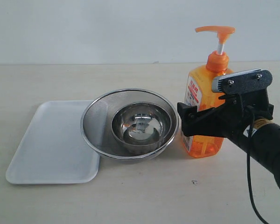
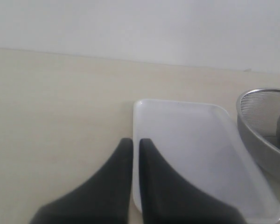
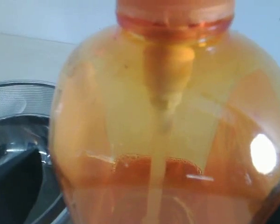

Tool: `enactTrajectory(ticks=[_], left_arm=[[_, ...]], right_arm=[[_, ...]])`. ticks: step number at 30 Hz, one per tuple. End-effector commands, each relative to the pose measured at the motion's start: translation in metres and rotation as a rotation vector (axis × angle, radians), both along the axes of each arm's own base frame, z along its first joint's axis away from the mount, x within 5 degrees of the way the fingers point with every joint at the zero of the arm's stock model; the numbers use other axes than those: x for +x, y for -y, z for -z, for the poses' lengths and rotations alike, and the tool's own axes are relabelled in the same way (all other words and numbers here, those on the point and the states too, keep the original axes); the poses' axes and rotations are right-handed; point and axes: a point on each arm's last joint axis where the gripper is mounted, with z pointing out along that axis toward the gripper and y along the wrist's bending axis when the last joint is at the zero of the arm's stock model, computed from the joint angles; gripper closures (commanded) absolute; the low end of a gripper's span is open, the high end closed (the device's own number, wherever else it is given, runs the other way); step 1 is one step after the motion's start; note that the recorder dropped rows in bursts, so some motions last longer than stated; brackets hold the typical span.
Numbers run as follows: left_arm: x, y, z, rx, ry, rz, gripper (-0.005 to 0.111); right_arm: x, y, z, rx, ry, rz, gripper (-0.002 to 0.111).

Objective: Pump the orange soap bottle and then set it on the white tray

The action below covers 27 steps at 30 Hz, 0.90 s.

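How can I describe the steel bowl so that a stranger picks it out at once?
On the beige table, left of the tall orange soap bottle, sits a steel mesh strainer. The steel bowl stands inside it; it is smaller, with solid mirror-like walls, not mesh.

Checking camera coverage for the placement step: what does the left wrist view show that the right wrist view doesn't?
Left wrist only: the white tray and the left tool, shut. Right wrist only: the orange soap bottle, close up and filling the frame, partly full of liquid. Both: the steel strainer at a frame edge, and the table.
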Motion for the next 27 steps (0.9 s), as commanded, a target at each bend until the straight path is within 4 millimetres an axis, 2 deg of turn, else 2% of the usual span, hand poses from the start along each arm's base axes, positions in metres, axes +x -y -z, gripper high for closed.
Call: enactTrajectory(ticks=[1, 16, 18, 22, 24, 27], left_arm=[[0.0001, 0.0001, 0.0007, -0.016, 0.001, -0.004, 0.102], [0.0001, 0.0001, 0.0007, -0.016, 0.001, -0.004, 0.102], [0.0001, 0.0001, 0.0007, -0.016, 0.001, -0.004, 0.102], [0.0001, 0.0001, 0.0007, -0.016, 0.001, -0.004, 0.102], [0.0001, 0.0001, 0.0007, -0.016, 0.001, -0.004, 0.102], [0.0001, 0.0001, 0.0007, -0.016, 0.001, -0.004, 0.102]], right_arm=[[0.0030, -0.0022, -0.0032, 0.005, 0.031, -0.004, 0.010], [0.0034, -0.0016, -0.0038, 0.004, 0.039, 0.002, 0.012], [0.0034, -0.0015, -0.0038, -0.002, 0.041, 0.002, 0.022], [0.0034, -0.0015, -0.0038, -0.005, 0.042, 0.001, 0.055], [0.0034, -0.0015, -0.0038, -0.005, 0.042, 0.001, 0.064], [0.0034, -0.0015, -0.0037, -0.005, 0.041, 0.001, 0.066]])
